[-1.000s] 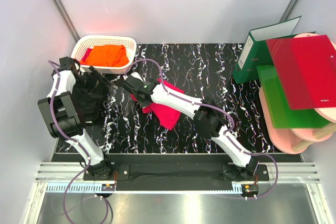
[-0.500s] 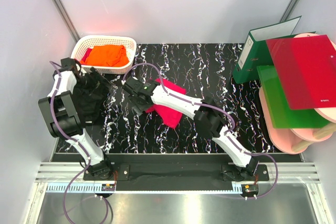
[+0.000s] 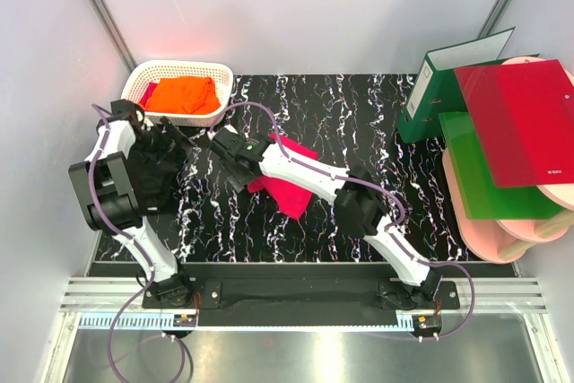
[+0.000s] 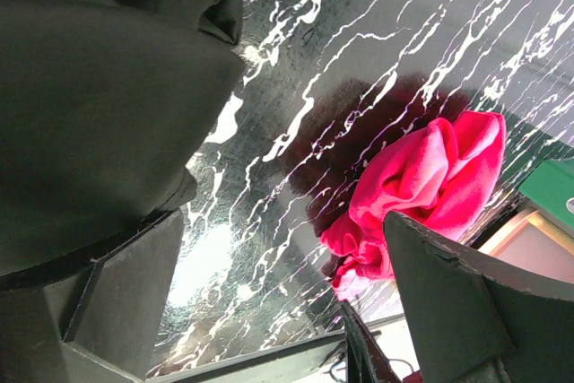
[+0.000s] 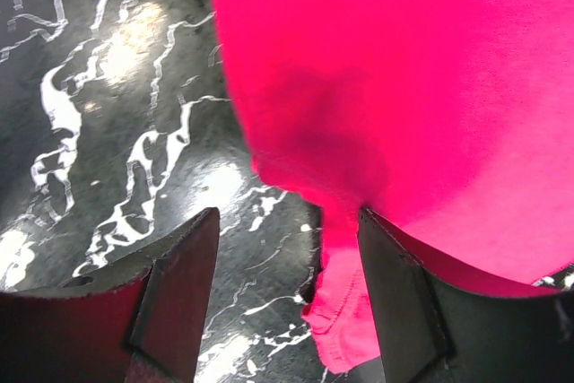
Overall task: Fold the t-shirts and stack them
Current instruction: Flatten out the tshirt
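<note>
The crimson-pink t-shirt [image 3: 289, 196], bundled mid-way across the table [image 3: 377, 132], is not yet held: the right gripper [image 5: 287, 221] has opened over its left edge. It looks soft, light and limp, so a hem corner seems the best place to pinch. The left gripper [image 4: 278, 248] gapes empty beside the black t-shirt [image 3: 152, 168].

Surface [image 3: 359, 123]: smooth, glossy black with white marble veining, throws back glare. Crimson-pink t-shirt [image 5: 404, 87]: soft matt cloth, stitched hem. Black t-shirt [image 4: 99, 87]: matt cloth, creased. Orange t-shirt [image 3: 184, 94]: matt cloth. Basket [image 3: 179, 67]: white plastic lattice. Red folder [image 3: 520, 123]: glossy plastic.
</note>
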`<act>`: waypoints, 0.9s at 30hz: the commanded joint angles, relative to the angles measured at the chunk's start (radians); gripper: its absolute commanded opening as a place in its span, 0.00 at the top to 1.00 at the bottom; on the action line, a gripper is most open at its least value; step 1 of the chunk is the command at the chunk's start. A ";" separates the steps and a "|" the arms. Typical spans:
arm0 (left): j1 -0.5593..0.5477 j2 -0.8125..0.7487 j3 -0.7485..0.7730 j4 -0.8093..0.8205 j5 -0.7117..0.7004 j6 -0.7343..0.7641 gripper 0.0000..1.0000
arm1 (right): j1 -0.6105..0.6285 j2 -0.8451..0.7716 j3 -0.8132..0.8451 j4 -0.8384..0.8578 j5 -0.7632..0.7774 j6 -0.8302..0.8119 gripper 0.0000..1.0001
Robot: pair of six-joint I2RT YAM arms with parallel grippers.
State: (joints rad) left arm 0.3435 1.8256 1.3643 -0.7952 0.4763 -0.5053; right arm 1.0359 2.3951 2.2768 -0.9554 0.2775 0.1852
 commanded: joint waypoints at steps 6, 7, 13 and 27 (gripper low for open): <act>-0.015 0.008 0.007 0.024 0.031 0.011 0.02 | -0.025 0.101 0.090 -0.017 0.127 0.049 0.32; -0.017 0.008 0.007 0.022 0.031 0.011 0.02 | -0.027 0.108 0.095 -0.019 0.134 0.051 0.34; -0.023 0.014 0.012 0.021 0.033 0.013 0.03 | -0.034 0.139 0.138 -0.034 0.172 0.068 1.00; -0.031 0.009 0.007 0.025 0.036 0.008 0.03 | -0.020 -0.152 0.075 -0.020 0.391 -0.001 1.00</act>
State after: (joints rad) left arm 0.3157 1.8347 1.3643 -0.7918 0.4797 -0.5049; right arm 1.0107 2.4065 2.3249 -0.9936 0.5308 0.2111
